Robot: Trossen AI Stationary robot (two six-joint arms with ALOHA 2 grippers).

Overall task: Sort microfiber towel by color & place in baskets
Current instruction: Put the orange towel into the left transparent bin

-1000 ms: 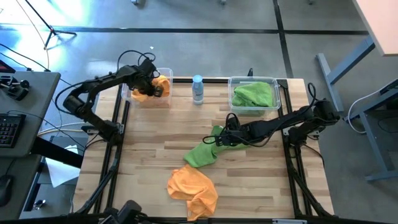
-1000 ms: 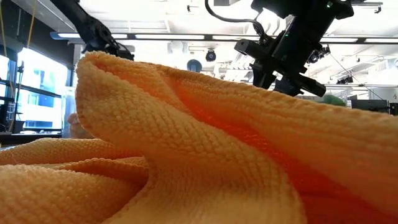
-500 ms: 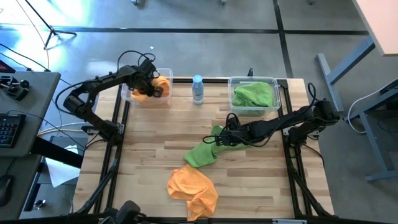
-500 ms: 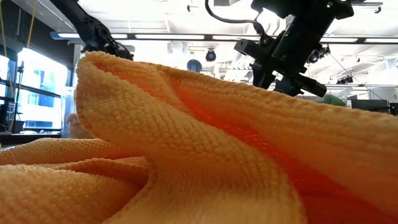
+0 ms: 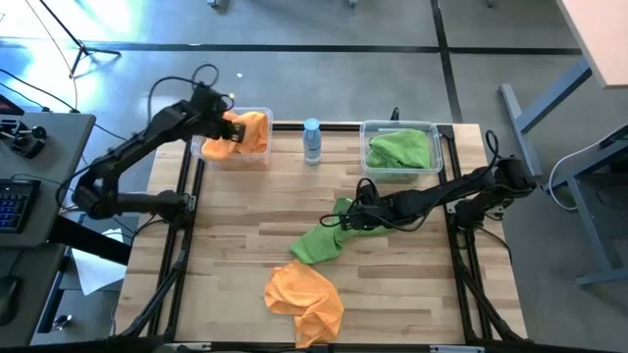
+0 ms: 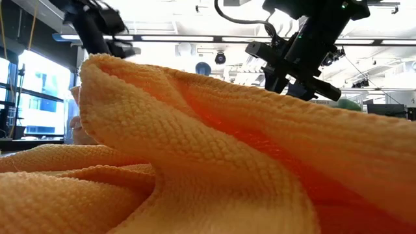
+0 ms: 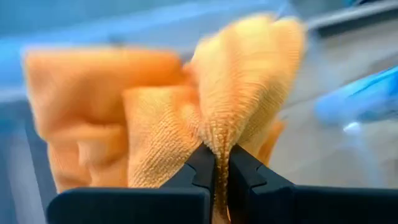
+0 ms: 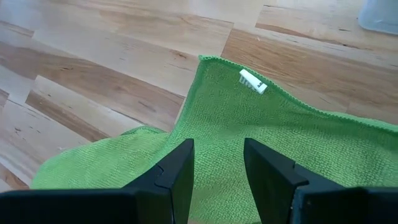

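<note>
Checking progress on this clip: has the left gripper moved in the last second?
Yes. In the high view the left gripper, shut on an orange towel, has pulled back toward the left basket's outer edge, farther from the bottle.

The high view looks straight down on the whole table (image 5: 245,226) and both arms. The low view sits at tabletop height near the front edge, so close to the orange towel (image 6: 195,162) that cloth fills most of it (the same towel (image 5: 306,294) appears from above). Each wrist view faces forward past its own fingers, close on cloth: orange at left (image 7: 242,81), green at right (image 8: 249,143).
</note>
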